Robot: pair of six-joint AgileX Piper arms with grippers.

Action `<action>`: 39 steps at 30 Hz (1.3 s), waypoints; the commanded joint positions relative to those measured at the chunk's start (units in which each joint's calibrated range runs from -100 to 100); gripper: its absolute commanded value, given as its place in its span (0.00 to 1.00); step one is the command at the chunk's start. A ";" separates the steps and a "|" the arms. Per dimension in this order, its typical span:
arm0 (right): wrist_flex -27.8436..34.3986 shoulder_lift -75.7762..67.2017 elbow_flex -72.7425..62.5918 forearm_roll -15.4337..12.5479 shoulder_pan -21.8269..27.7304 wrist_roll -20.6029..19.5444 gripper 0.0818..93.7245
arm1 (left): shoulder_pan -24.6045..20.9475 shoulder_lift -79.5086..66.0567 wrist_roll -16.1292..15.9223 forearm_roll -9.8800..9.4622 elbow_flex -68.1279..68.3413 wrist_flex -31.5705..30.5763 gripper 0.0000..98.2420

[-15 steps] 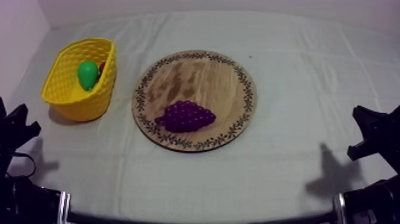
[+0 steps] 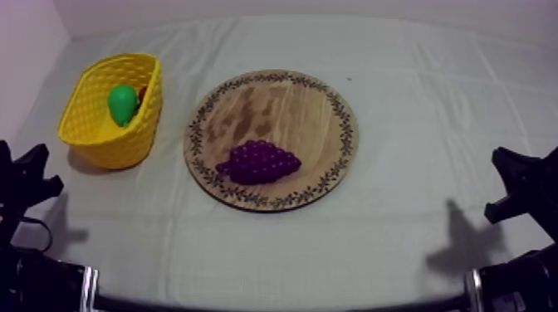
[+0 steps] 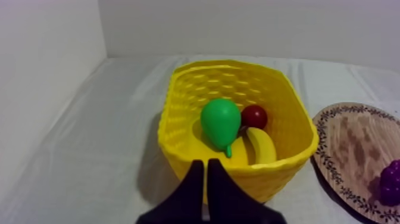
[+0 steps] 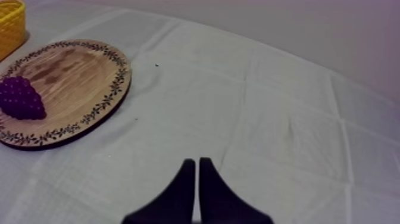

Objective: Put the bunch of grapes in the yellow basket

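**Grapes** (image 2: 259, 161): one purple bunch, lying flat on the near part of the board (image 2: 274, 98), inside the patterned rim. Nothing touches it.
- Handling, by judgement: a moulded toy, so light and stiff rather than soft. The knobbly surface gives fingers some purchase, but smooth plastic may slip under a shallow pinch.
- Best hold, by judgement: from above, across the thick middle, one finger on each long flank. The tapered end offers less to grip.

**Board**: round, wooden, mid-table, bare apart from the grapes.

**Basket** (image 2: 98, 137): yellow, open-topped, standing to the left of the board and apart from it.
- Contents: a green pear (image 3: 220, 122), with a small red fruit (image 3: 254, 116) and a banana (image 3: 261, 146) just beside it.
- The grapes would probably come to rest on top of these.

**Left gripper** (image 3: 206, 165): fingers pressed together in a narrow wedge, holding nothing, facing the basket's near wall.

**Right gripper** (image 4: 197, 164): fingers likewise pressed together and empty, over bare cloth (image 4: 286, 107), well to the right of the board.

**Task**: the pick is not yet begun. Either gripper must spread its fingers before it descends on the bunch.
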 commanded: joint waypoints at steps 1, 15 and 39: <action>0.00 -0.01 -0.03 0.01 0.02 -0.02 0.00 | 0.14 0.00 -0.10 -0.05 -0.10 -0.04 0.00; 0.00 -0.01 -0.03 0.01 0.02 -0.02 0.00 | 3.10 10.96 4.13 -5.56 -8.86 -3.01 0.00; 0.00 -0.01 -0.03 0.01 0.02 -0.02 0.00 | 8.27 40.08 -1.12 -0.34 -49.11 13.81 0.00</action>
